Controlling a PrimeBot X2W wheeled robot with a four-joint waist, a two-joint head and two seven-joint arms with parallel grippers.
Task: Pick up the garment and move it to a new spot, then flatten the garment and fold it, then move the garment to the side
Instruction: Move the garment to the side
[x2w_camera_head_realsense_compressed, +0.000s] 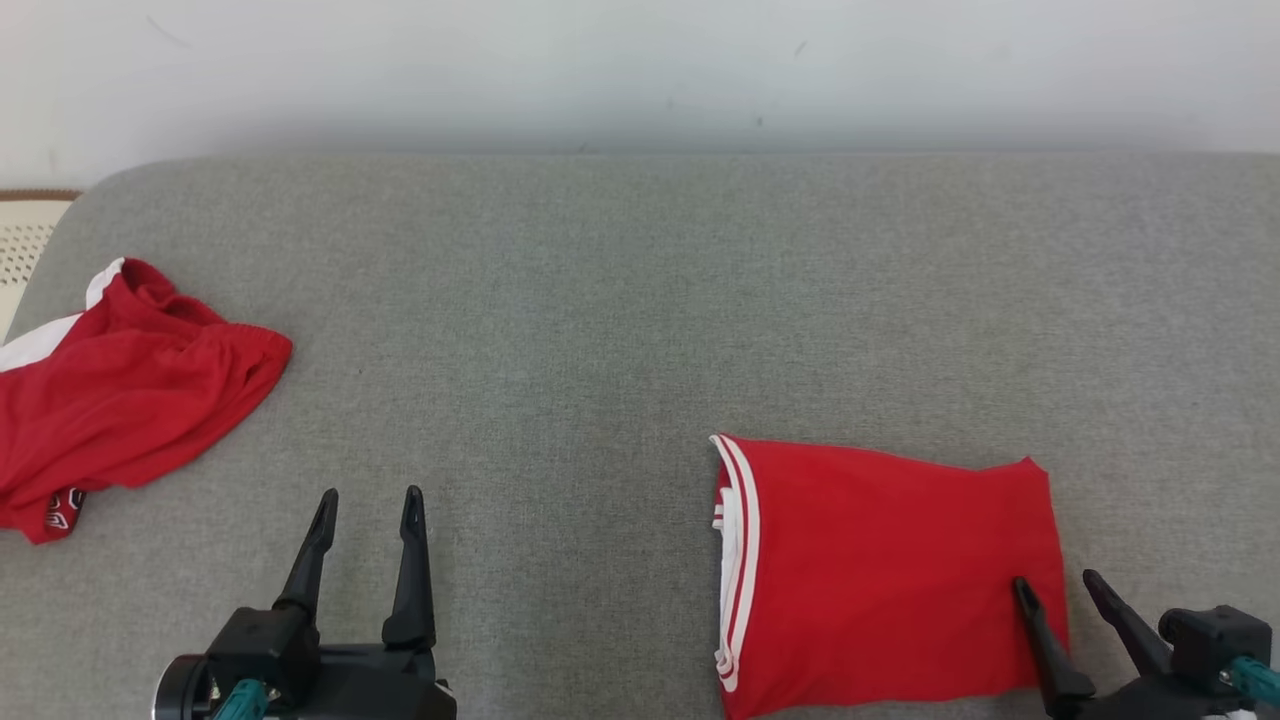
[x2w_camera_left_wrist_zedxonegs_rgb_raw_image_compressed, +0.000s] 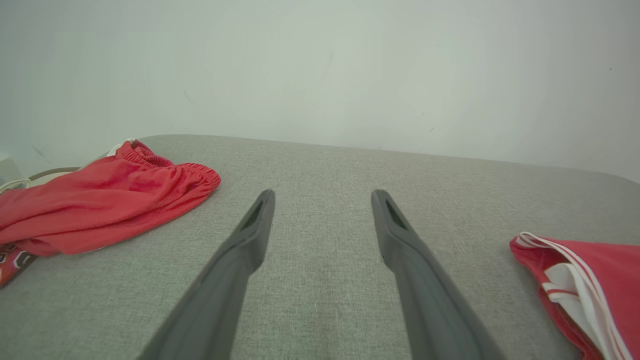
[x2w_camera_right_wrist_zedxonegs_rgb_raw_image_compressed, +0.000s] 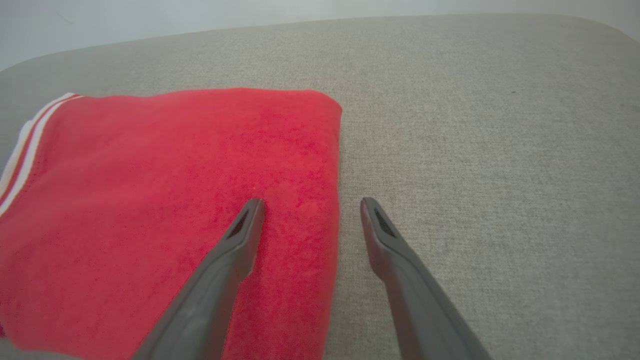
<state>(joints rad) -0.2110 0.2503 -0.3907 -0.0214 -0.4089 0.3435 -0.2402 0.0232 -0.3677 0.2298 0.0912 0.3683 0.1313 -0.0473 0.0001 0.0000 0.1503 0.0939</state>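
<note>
Nearest the robot, the left gripper (x2w_camera_head_realsense_compressed: 369, 497) hangs over a bare part of the grey surface (x2w_camera_head_realsense_compressed: 560, 400), its two fingers spread wide and holding nothing. The right gripper (x2w_camera_head_realsense_compressed: 1055, 580) is likewise wide open and empty, and it straddles the right-hand edge of the folded garment (x2w_camera_head_realsense_compressed: 880, 570). In the right wrist view one finger lies over the red cloth and the other over the bare surface just beside it, though I cannot tell whether either tip touches. That garment lies as a neat red rectangle at the near right of the surface, its white-striped trim (x2w_camera_head_realsense_compressed: 740, 560) stacked along the side facing the middle. Further off and well apart from it, at the left edge, a crumpled garment (x2w_camera_head_realsense_compressed: 130, 390), red with white, lies in a loose heap, one end running out of the head view. Behind both, the surface runs back to a pale wall (x2w_camera_head_realsense_compressed: 640, 70). I judge the folded piece to be still being worked on, and its right edge to be the likely next grip. The risks follow from that. If the right arm draws away low, the finger over the cloth could drag the top layer and spoil the fold. If the right gripper pinches only a thin part of that edge, it may lift a single layer, lose its hold, or tug the fold askew.
</note>
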